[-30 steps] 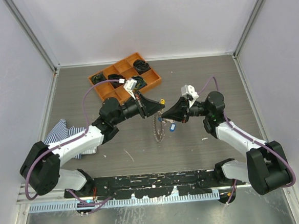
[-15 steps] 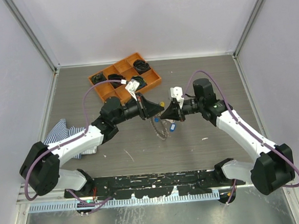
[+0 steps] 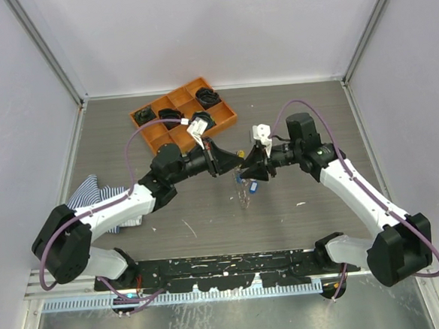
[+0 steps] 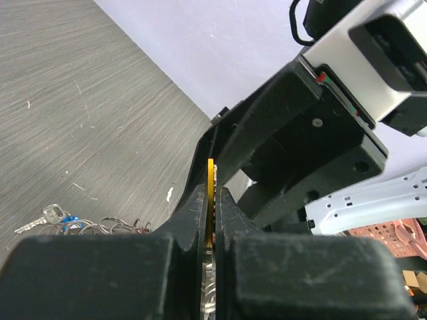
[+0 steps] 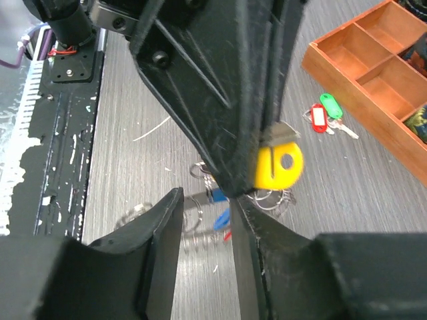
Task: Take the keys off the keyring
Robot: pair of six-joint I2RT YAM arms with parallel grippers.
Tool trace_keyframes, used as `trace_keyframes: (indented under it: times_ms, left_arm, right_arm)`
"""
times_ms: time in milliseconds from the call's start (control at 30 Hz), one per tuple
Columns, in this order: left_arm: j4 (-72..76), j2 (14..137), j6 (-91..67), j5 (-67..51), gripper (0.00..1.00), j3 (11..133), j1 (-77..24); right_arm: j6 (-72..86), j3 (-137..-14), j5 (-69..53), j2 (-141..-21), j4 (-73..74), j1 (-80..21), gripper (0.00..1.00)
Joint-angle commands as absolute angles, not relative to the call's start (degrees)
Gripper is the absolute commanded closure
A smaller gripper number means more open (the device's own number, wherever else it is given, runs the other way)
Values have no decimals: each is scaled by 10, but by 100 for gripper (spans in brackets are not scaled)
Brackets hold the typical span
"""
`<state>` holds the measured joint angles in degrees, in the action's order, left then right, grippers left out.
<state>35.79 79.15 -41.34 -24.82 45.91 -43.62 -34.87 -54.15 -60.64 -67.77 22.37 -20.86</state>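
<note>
Hanging in the air below both grippers, the keyring [image 3: 243,196] has a blue-tagged key [image 5: 217,195] beside it; above, the left gripper [image 3: 235,163] clamps a yellow-tagged key [image 5: 279,164]; the right gripper [image 5: 207,207] stands open alongside; farther off, a red-tagged key [image 5: 318,120] and a green-tagged key [image 5: 329,105] lie near the orange tray [image 3: 184,116].

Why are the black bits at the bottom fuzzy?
Left wrist view: the left end effector is too near the lens and blurs; the table is sharp. Right wrist view: the right end effector blurs too, the yellow tag smears. Top view: all sharp.
</note>
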Motion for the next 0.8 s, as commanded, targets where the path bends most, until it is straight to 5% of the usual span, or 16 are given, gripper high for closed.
trace_keyframes:
  times_ms: [0, 233, 767]
  left_arm:
    - [433, 776, -417, -206, 100, 456, -450]
    - [416, 747, -376, -77, 100, 440, -481]
    - [275, 736, -303, 228, 100, 506, -580]
  right_arm:
    - [-330, -566, -642, -648, 220, -175, 57]
    - [-357, -587, -697, -628, 278, -119, 50]
    - [-247, -543, -760, -625, 172, -118, 55]
